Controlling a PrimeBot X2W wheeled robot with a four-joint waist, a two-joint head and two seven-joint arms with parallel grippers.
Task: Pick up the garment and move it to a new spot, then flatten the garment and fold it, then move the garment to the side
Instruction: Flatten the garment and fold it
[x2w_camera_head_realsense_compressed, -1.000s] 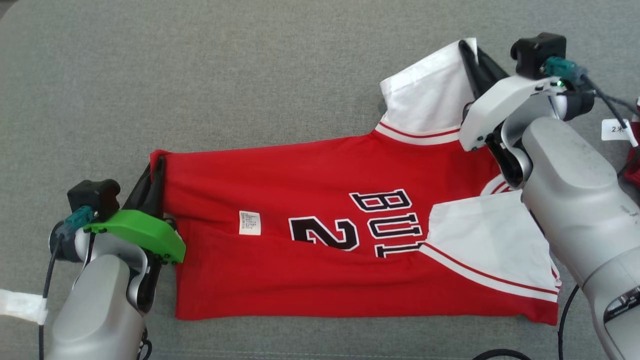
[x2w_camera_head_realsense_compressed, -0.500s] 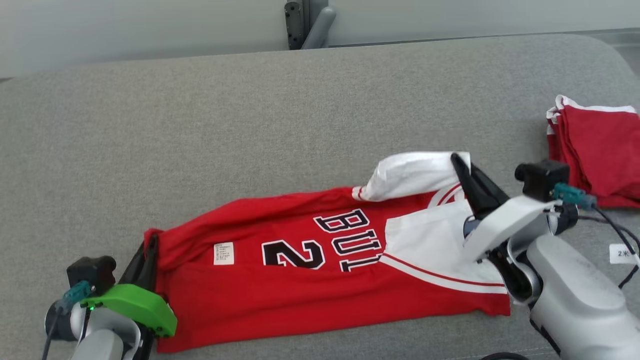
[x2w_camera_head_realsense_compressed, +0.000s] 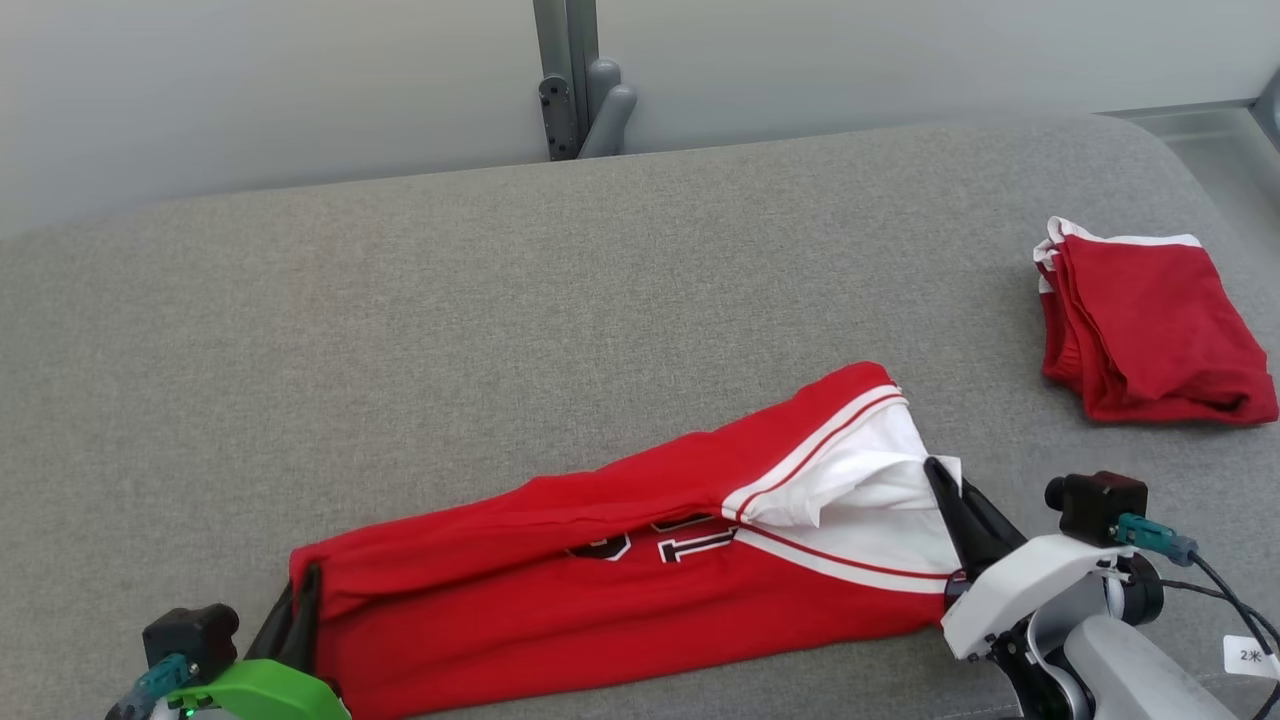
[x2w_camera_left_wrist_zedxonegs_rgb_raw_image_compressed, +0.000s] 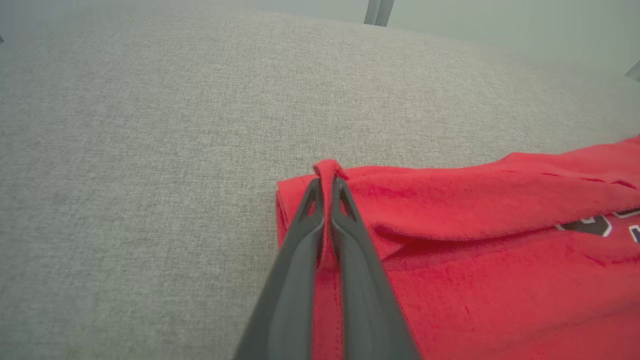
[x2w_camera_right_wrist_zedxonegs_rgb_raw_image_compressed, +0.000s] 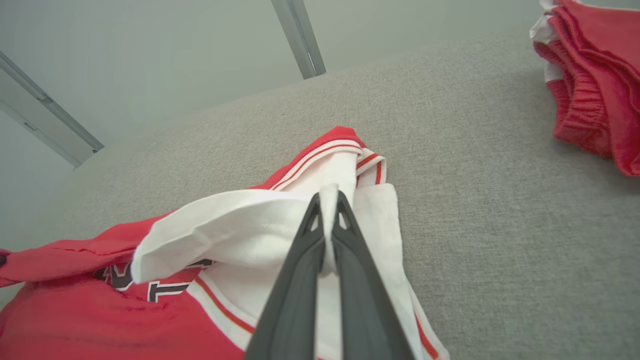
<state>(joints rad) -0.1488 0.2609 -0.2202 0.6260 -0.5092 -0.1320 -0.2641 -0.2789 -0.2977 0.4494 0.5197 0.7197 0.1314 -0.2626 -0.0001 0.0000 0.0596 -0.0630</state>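
Folding looks under way: left gripper (x2w_camera_left_wrist_zedxonegs_rgb_raw_image_compressed: 327, 187) clamps the hem corner (x2w_camera_left_wrist_zedxonegs_rgb_raw_image_compressed: 327, 167), right gripper (x2w_camera_right_wrist_zedxonegs_rgb_raw_image_compressed: 328, 200) the white sleeve (x2w_camera_right_wrist_zedxonegs_rgb_raw_image_compressed: 240, 230), of the red-and-white fabric jersey (x2w_camera_head_realsense_compressed: 640, 590) lying half-doubled on the grey woven cushion (x2w_camera_head_realsense_compressed: 500, 300). Next, both edges need releasing together.
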